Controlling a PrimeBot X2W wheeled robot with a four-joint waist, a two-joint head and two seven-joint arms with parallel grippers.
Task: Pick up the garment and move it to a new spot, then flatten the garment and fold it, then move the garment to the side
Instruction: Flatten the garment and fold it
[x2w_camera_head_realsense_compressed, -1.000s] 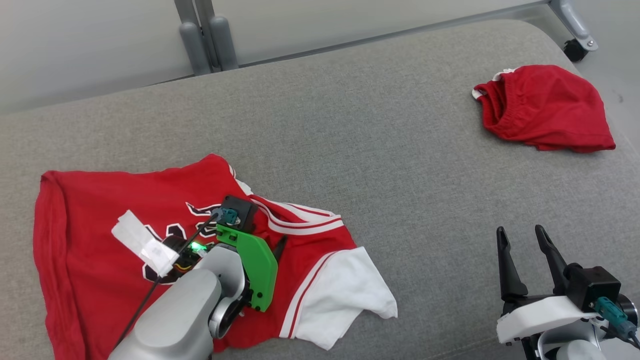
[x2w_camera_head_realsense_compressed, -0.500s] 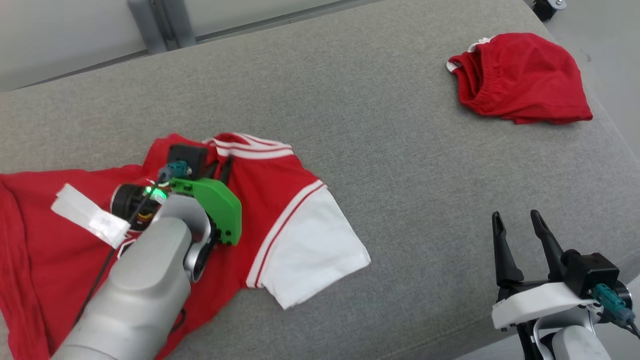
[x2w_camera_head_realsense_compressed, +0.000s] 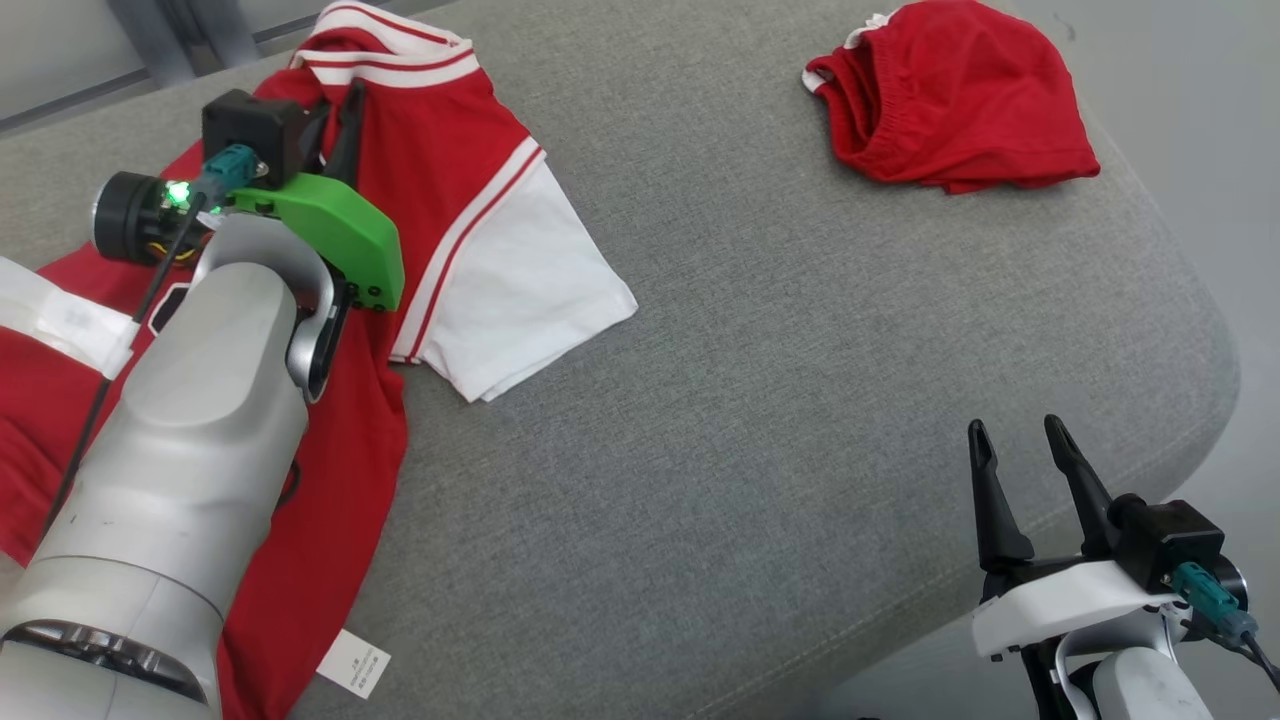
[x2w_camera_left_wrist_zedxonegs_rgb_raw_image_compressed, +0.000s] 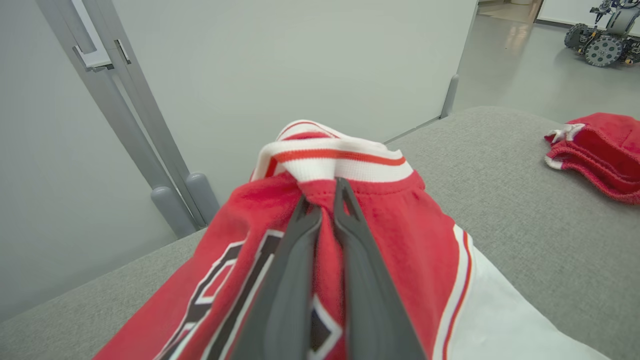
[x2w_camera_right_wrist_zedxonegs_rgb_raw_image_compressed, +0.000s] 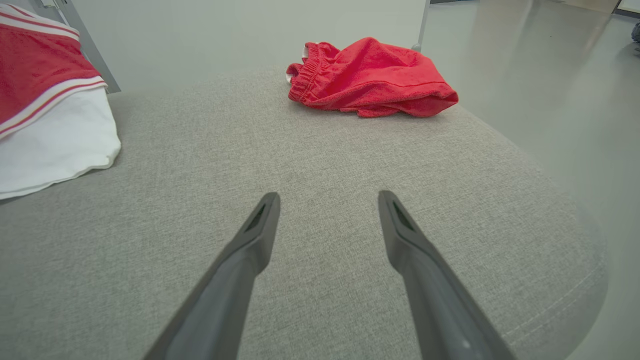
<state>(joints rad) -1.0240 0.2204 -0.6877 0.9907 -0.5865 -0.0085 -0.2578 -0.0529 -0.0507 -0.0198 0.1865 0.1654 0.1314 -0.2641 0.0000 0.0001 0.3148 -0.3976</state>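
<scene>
The red jersey lies in the upper left of the head view, running from its striped collar at 11 o'clock down to the hem and a white label at 7 o'clock. That is its long axis, and it lines up closely with the left forearm lying over it. The white sleeve fans out toward 3 o'clock from the body, flat on the grey padded counter. The collar end looks raised off the padding, while the rest trails on it.

The left pincer is pressed together on a fold of red cloth just under the collar band. Its fingers point to 12 o'clock, so the garment hangs back from the tips toward 6 and 7 o'clock.

The right pincer stands spread, with nothing between its fingers, at 5 o'clock over the counter's near edge. It is well apart from the jersey, and the sleeve lies toward 10 o'clock from it.

Red shorts sit at 1 o'clock, well apart from both.

The left arm is the nearer and has the grip. Free counter lies toward 3 o'clock of the pinch, but the carry goes toward the far edge.
</scene>
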